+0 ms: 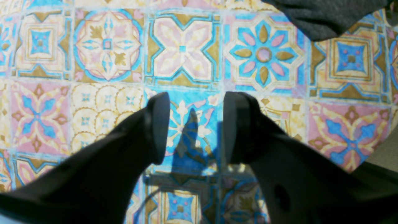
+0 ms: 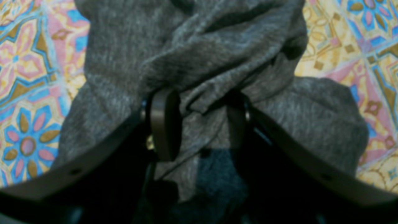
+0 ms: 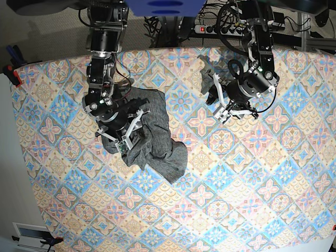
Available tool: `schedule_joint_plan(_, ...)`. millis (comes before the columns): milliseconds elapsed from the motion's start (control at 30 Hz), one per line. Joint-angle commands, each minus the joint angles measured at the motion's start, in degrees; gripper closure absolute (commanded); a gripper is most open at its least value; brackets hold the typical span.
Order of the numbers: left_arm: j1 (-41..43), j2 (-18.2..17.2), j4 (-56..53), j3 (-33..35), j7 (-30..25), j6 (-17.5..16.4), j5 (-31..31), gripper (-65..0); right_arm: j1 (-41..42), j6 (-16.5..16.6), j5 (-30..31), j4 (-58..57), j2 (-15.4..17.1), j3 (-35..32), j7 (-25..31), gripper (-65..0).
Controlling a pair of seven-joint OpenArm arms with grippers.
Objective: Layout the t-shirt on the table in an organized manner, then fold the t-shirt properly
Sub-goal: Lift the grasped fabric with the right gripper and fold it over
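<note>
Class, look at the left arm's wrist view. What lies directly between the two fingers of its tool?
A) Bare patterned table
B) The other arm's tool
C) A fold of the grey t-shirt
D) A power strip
A: the left tool stands open over a blue tile of the table, with the t-shirt off at the view's top corner.

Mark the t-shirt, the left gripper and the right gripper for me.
t-shirt [image 3: 152, 142]: base view, middle of the crumpled grey heap.
left gripper [image 1: 196, 127]: left wrist view, open gap between fingertips, above bare table.
right gripper [image 2: 202, 121]: right wrist view, between fingertips, fabric fold there.
</note>
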Motion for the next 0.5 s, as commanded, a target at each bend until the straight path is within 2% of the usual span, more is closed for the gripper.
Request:
schedule_joint_plan(0,-0.8,-0.1,0.9,-0.1,-1.2,0.1,-0.7,-25.7,1.1,0.6,0.7,1.0,0.0,-0.3,1.4,-23.8)
schedule_joint_plan(100,-0.8,-0.1,0.9,-0.1,-1.2,0.1,-0.7,-25.7,1.1,4.9,0.7,1.2,0.0,-0.3,1.4,-15.0)
schedule_joint_plan(233,-0.9,-0.1,0.9,-0.1,-1.2,0.1,-0.7,-25.7,0.8,5.1,0.5,1.9,0.0,-0.3,1.1,0.0)
schedule_joint_plan(367,-0.9,-0.1,0.9,-0.1,-1.2,0.1,-0.7,-25.7,-0.9,5.1,0.1,7.9,0.0,-1.8,1.0,-0.3)
schedule_joint_plan(467,-0.9,-0.1,0.9,-0.1,-1.2,0.1,-0.7,-25.7,-5.9,5.1,-3.1,13.1,0.0,-8.4,1.5,0.0)
